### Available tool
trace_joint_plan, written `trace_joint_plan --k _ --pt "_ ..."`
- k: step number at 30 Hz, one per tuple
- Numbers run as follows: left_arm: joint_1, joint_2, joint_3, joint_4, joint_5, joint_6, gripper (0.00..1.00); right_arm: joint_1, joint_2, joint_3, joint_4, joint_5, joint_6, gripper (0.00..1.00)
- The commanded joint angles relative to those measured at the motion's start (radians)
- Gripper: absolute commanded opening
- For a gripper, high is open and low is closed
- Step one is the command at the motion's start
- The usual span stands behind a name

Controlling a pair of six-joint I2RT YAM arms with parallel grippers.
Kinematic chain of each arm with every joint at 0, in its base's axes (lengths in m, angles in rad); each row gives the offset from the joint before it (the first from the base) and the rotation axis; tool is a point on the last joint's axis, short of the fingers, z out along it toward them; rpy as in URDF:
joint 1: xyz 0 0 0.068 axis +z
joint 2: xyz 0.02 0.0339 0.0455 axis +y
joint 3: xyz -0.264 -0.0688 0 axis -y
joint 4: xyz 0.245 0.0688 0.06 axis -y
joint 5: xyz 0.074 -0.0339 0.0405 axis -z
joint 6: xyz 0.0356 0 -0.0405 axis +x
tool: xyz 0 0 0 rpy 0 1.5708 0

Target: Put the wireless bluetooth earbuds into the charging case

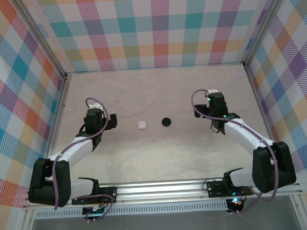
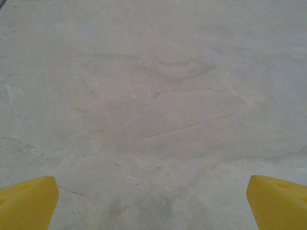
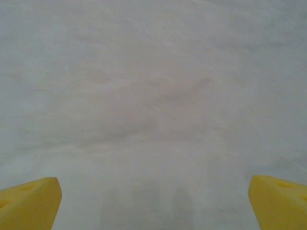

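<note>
The pale marbled table [image 1: 160, 155] runs under both arms. In each wrist view it is a soft blur of faint veins, cut off on every side. Checked walls [image 1: 149, 28] in many colours close it in on 3 sides. A metal rail [image 1: 162, 188] behind the grippers carries the 2 arm bases. The left arm [image 1: 68, 152] and the right arm [image 1: 249, 139] bend inward. A looped purplish cable [image 1: 99, 103] crosses each wrist, so from overhead the jaws are hard to make out. The left gripper [image 1: 100, 121] [image 2: 153, 206] points down at bare table. The tips of its 2 yellow fingers [image 2: 29, 203] poke in at the bottom corners of its wrist view, spread wide with nothing between them. The right gripper [image 1: 216, 106] [image 3: 153, 206] points down the same way, its yellow fingertips [image 3: 278, 201] equally wide and empty. Between the 2 grippers, well apart from both, lie 2 small cases. The white case [image 1: 141, 124] sits to the right of the left gripper. The black case [image 1: 166, 122] sits near the white one without touching it. It is to the left of the right gripper and a little nearer the bases than that gripper. Whether either lid is up, and where the earbuds sit, cannot be told at this size.
</note>
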Motion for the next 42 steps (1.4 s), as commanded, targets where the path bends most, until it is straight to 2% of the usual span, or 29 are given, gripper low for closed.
trace_joint_plan --k 1,5,9,13,18,20,21,22,42 --pt "0.028 0.034 -0.037 0.215 0.015 0.038 1.0 -0.07 -0.051 -0.101 0.238 0.016 -0.017 1.0" --pt "0.049 0.108 -0.074 0.373 0.04 0.042 1.0 -0.109 -0.039 -0.239 0.514 -0.007 -0.009 1.0" --pt "0.057 0.199 -0.096 0.509 0.053 0.046 1.0 -0.118 0.046 -0.324 0.771 -0.009 -0.031 1.0" --pt "0.067 0.247 -0.079 0.514 0.061 0.039 1.0 -0.122 0.181 -0.399 1.066 -0.037 -0.067 1.0" --pt "0.081 0.267 -0.092 0.548 0.121 0.045 1.0 -0.135 0.205 -0.335 0.936 -0.117 -0.068 1.0" --pt "0.085 0.277 -0.11 0.591 0.147 0.053 1.0 -0.151 0.263 -0.324 0.987 -0.108 -0.053 1.0" --pt "0.085 0.278 -0.109 0.589 0.147 0.053 1.0 -0.162 0.231 -0.316 0.911 -0.118 -0.031 1.0" --pt "0.084 0.278 -0.108 0.588 0.147 0.053 1.0 -0.176 0.249 -0.317 0.953 -0.119 -0.018 1.0" --pt "0.084 0.277 -0.11 0.589 0.148 0.054 1.0 -0.182 0.239 -0.314 0.925 -0.127 -0.019 1.0"
